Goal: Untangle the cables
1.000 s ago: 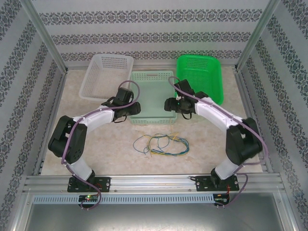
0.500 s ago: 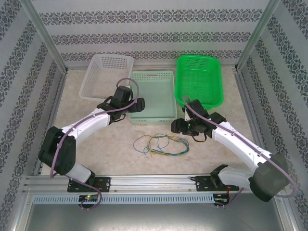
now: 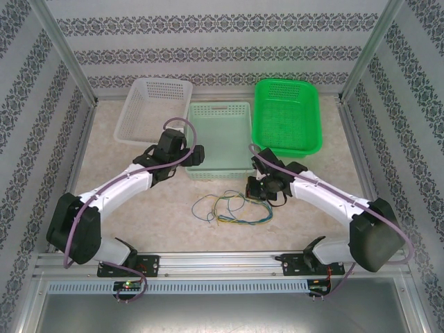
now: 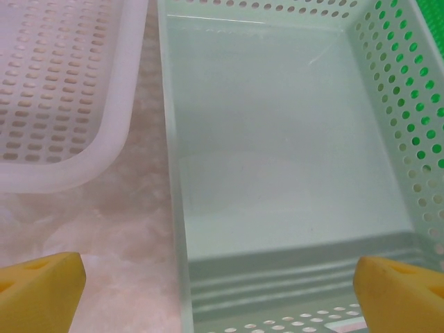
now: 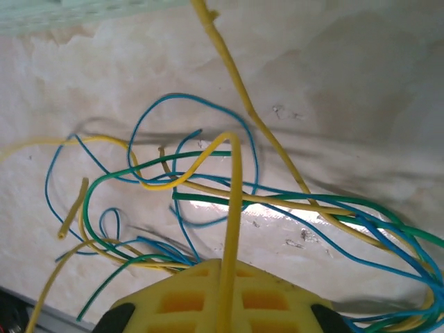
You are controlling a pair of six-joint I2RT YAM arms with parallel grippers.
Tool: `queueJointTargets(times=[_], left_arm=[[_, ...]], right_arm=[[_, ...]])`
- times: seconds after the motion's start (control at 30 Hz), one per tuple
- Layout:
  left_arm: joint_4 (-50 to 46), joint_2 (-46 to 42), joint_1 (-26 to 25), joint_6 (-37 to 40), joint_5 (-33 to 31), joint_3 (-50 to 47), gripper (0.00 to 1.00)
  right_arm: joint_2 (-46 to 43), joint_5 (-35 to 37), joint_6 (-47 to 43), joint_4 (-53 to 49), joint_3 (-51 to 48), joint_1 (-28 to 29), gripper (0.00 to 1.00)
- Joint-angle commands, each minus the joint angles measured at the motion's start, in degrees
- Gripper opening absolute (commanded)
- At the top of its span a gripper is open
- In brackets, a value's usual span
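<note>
The cables (image 3: 230, 209) lie in a loose tangle of thin yellow, blue and green wires on the table, in front of the pale green basket (image 3: 219, 106). My right gripper (image 3: 258, 194) is at the tangle's right end, low over the table. In the right wrist view the right gripper (image 5: 223, 267) is shut on a yellow cable (image 5: 234, 201), which rises from between the yellow pads and bends left over the blue and green strands. My left gripper (image 3: 198, 154) hangs open over the pale green basket's near left corner (image 4: 173, 208), with its yellow pads (image 4: 41, 291) far apart and nothing between them.
A white basket (image 3: 139, 94) stands at the back left and a bright green basket (image 3: 316, 121) at the back right, with the pale green one between them. Patterned walls and metal posts close in the table. Bare table lies either side of the tangle.
My right arm swung from the baskets down to the tangle's right end and shut on a yellow cable. My left gripper opened wide and its arm rose higher.
</note>
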Motion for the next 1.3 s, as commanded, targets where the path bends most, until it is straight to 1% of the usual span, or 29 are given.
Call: queueJointTargets(times=[0.0,0.17,0.37,0.5,0.77,0.87,0.97,1.03,1.1,1.17,1.27], left_arm=[[2.5,-2.5,-0.5,2.7,-1.2,-0.6,1.00],[5.1,-3.0,-0.5,4.1,1.5,-0.9,1.00],[10.8,-4.3,-0.5,4.8,8.1,-1.6,1.00],[12.2,-3.7,-0.7,4.7,11.6,-0.9,1.00],[15.9,-3.7,-1.9,5.2,15.3,-0.9,1.00],[17.3,-3.6,-2.2,5.5,16.0,-0.6,1.00],[17.3,-3.5,-2.2,5.7,15.9,0.0,1.00],[17.1,-3.4,-2.2,5.5,15.9,0.1,1.00],[17.5,-3.6,-2.3,5.4,16.5,0.2,1.00],[19.0,-4.0,-2.2,5.8,17.8,0.6,1.00],[21.6,-4.3,-2.2,7.4,21.9,2.1,1.00]], right_arm=[[-4.8,6.5,-2.1,0.1,4.0,1.1,0.00],[-12.2,10.6,-7.8,-2.1,8.7,1.6,0.00],[-17.2,15.1,-14.6,-2.7,14.0,2.5,0.00],[-17.2,14.5,-17.8,-0.9,17.8,2.6,0.00],[-16.2,16.1,-24.2,0.4,22.7,2.4,0.00],[-14.9,18.0,-24.7,-1.7,24.2,1.1,0.00],[-13.8,19.1,-24.5,-2.0,25.0,-2.8,0.00],[-12.9,16.6,-24.8,-1.9,26.1,-6.4,0.00],[-11.1,8.9,-26.7,-1.6,27.6,-9.0,0.00],[-9.5,3.5,-28.8,-2.0,28.8,-9.2,0.00],[-7.0,-2.1,-31.0,-3.3,29.2,-9.4,0.00]])
